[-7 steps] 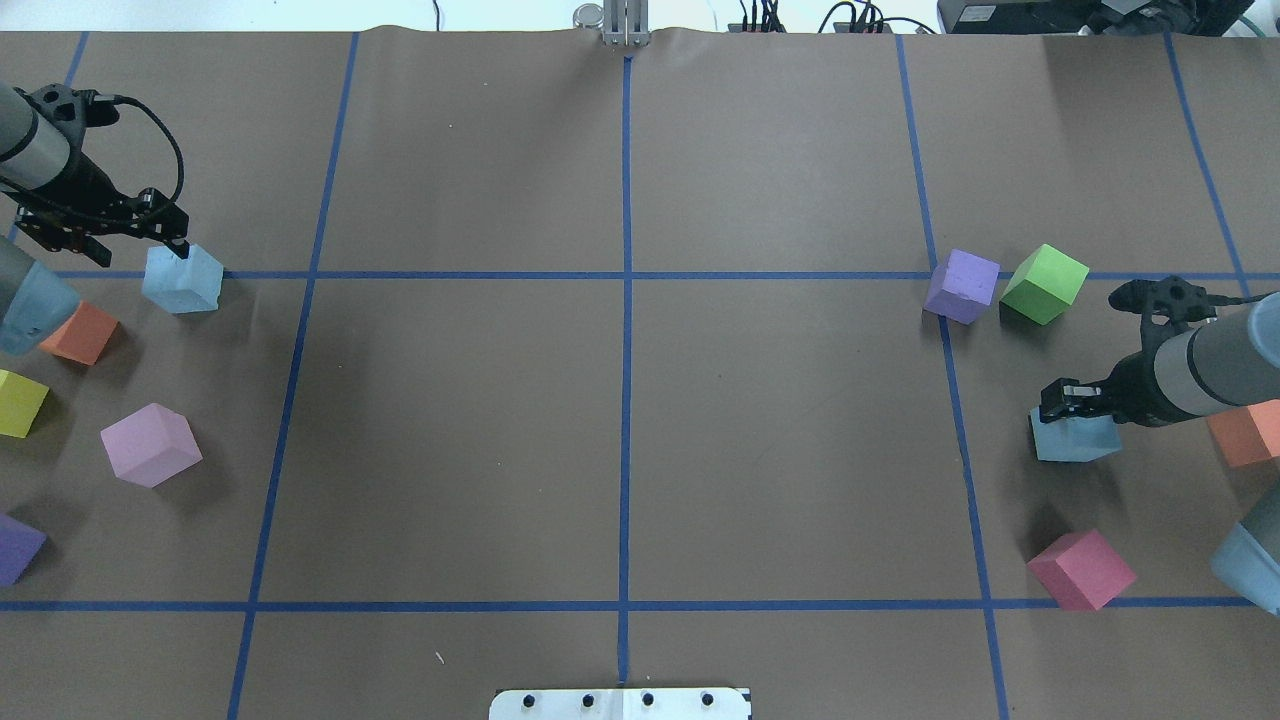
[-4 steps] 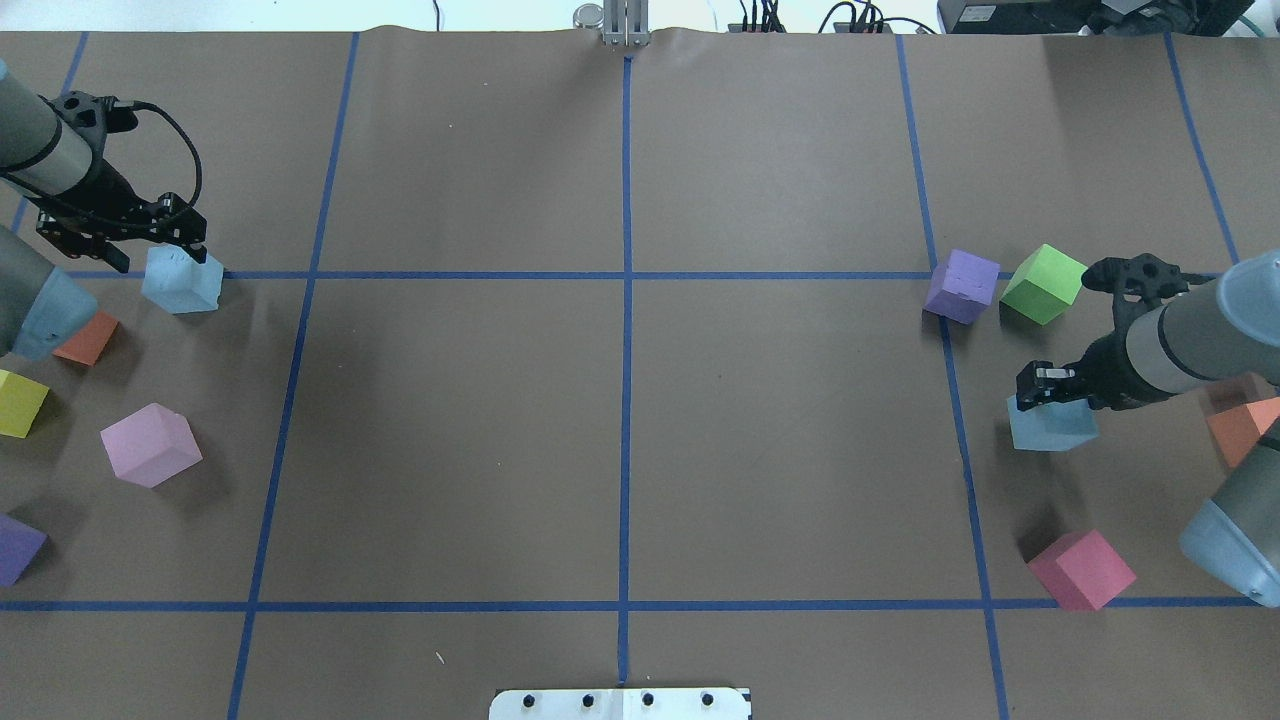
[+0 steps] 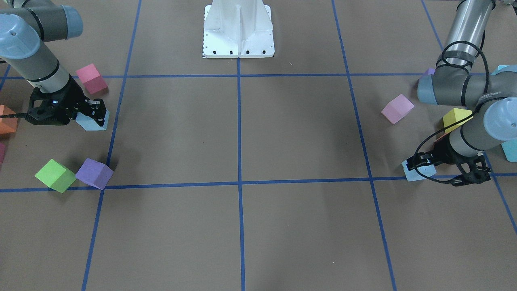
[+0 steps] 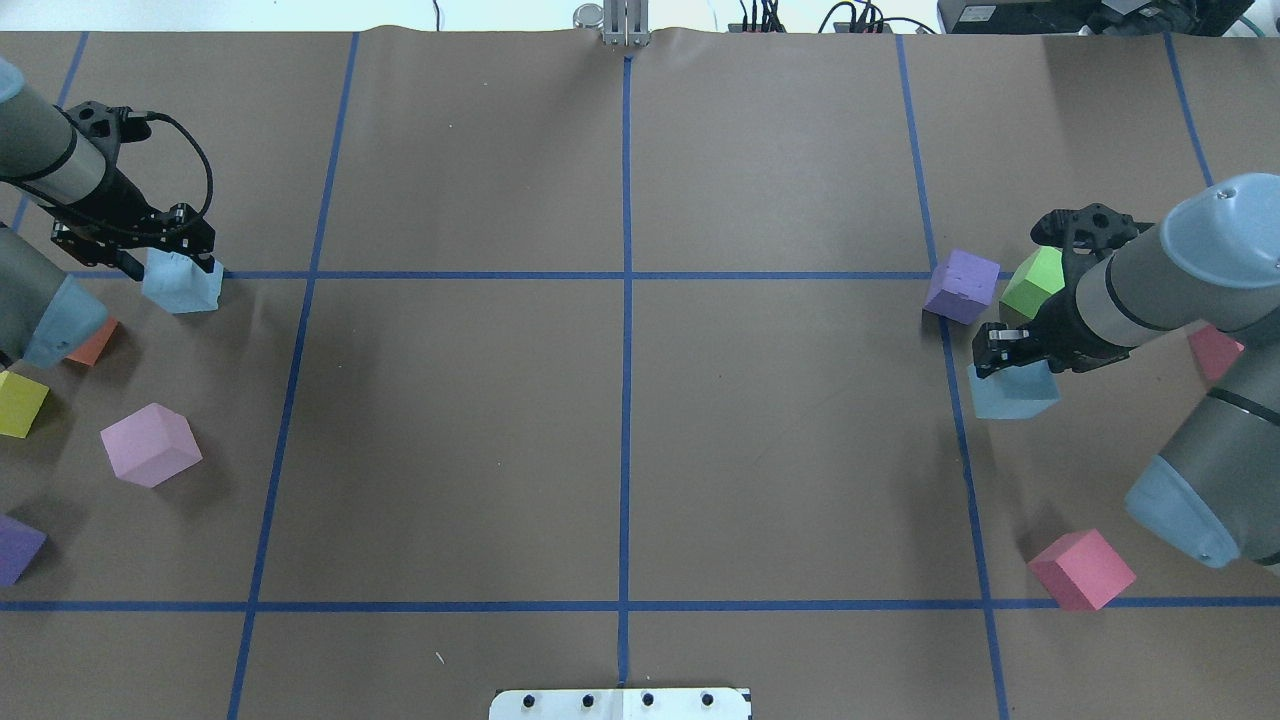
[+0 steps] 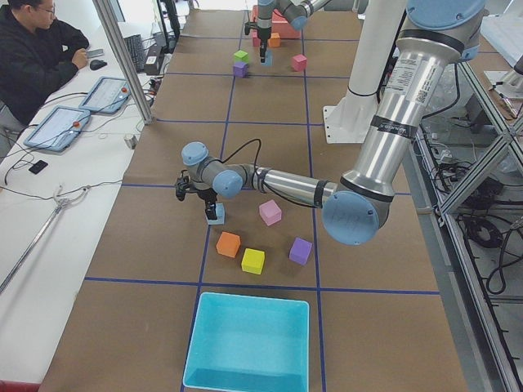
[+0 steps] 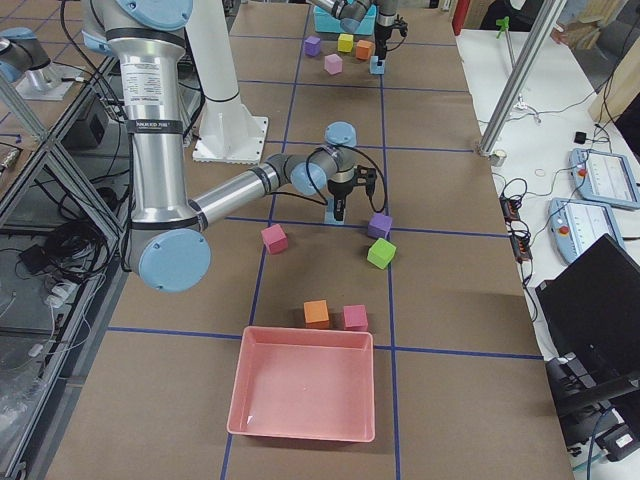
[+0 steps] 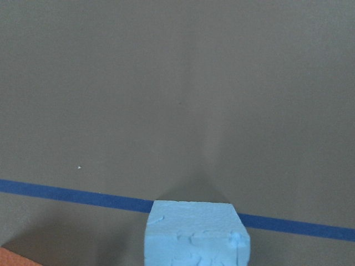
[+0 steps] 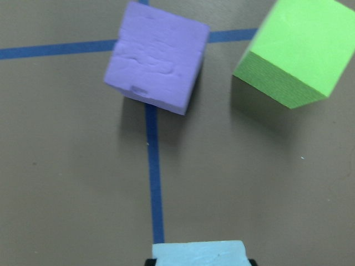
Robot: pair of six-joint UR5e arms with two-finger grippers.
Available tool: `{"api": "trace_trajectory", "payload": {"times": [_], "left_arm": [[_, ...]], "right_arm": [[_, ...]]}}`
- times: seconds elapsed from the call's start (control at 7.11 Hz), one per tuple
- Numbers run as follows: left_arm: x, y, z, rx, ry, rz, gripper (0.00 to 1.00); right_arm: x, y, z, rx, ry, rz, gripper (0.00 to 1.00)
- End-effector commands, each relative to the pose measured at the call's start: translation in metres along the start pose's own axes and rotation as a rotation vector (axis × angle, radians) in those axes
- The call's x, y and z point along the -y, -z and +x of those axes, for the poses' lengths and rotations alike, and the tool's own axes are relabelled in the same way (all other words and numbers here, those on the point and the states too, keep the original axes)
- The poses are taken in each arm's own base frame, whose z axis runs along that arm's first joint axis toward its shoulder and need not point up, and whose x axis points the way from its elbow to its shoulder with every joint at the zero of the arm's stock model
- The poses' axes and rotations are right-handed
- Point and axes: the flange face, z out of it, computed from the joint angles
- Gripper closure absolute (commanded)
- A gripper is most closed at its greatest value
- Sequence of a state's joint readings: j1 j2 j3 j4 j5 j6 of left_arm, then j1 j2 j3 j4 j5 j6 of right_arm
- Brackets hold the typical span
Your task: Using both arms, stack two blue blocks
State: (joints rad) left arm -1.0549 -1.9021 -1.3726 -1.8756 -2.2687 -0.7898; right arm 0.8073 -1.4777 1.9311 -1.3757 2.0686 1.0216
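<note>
One blue block (image 4: 185,290) rests on the table at the far left, on a blue tape line. My left gripper (image 4: 170,262) is right above it with a finger on either side. The left wrist view shows this scuffed block (image 7: 194,235) with no finger against its sides, so the jaws look open. My right gripper (image 4: 1012,358) is shut on the second blue block (image 4: 1015,395) and holds it low over the table. The right wrist view shows that block (image 8: 199,254) between the fingertips. In the front view the left gripper (image 3: 419,162) is on the right and the right gripper (image 3: 93,113) on the left.
A purple cube (image 4: 962,285) and a green cube (image 4: 1035,285) lie just beyond the right gripper. A pink-red cube (image 4: 1082,568) lies nearer the robot. Orange (image 4: 90,342), yellow (image 4: 20,402), pink (image 4: 150,445) and purple (image 4: 18,548) cubes lie by the left arm. A teal tray (image 5: 245,343) and a pink tray (image 6: 305,385) stand at the table's ends.
My right gripper has carried its blue block to the left and farther from the robot, toward the purple cube. My left gripper has shifted right over its block, which has stayed in place.
</note>
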Motion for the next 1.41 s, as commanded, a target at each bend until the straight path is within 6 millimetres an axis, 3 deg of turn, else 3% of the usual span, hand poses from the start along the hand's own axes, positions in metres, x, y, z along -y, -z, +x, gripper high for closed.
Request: {"api": "trace_trajectory", "payload": {"times": [0.0, 0.42, 0.7, 0.84, 1.13, 1.27], "left_arm": [[0.000, -0.004, -0.001, 0.003, 0.000, -0.005, 0.26], [-0.002, -0.016, -0.001, 0.011, -0.008, -0.021, 0.30], [0.002, -0.024, -0.006, -0.002, -0.020, -0.006, 0.45], [0.004, -0.017, 0.004, -0.014, -0.027, 0.002, 0.45], [0.003, 0.016, 0.042, -0.029, -0.035, 0.008, 0.45], [-0.001, 0.043, 0.068, -0.021, -0.024, -0.001, 0.45]], "right_arm": [[0.014, 0.023, -0.048, -0.001, 0.001, -0.001, 0.46], [0.009, 0.037, -0.123, 0.010, 0.037, -0.017, 0.46], [-0.008, 0.028, -0.158, 0.021, 0.049, -0.025, 0.47], [-0.016, 0.020, -0.182, 0.018, 0.049, -0.010, 0.47], [-0.018, 0.013, -0.232, 0.032, 0.014, -0.003, 0.47], [-0.022, 0.006, -0.244, 0.022, 0.009, 0.013, 0.47]]}}
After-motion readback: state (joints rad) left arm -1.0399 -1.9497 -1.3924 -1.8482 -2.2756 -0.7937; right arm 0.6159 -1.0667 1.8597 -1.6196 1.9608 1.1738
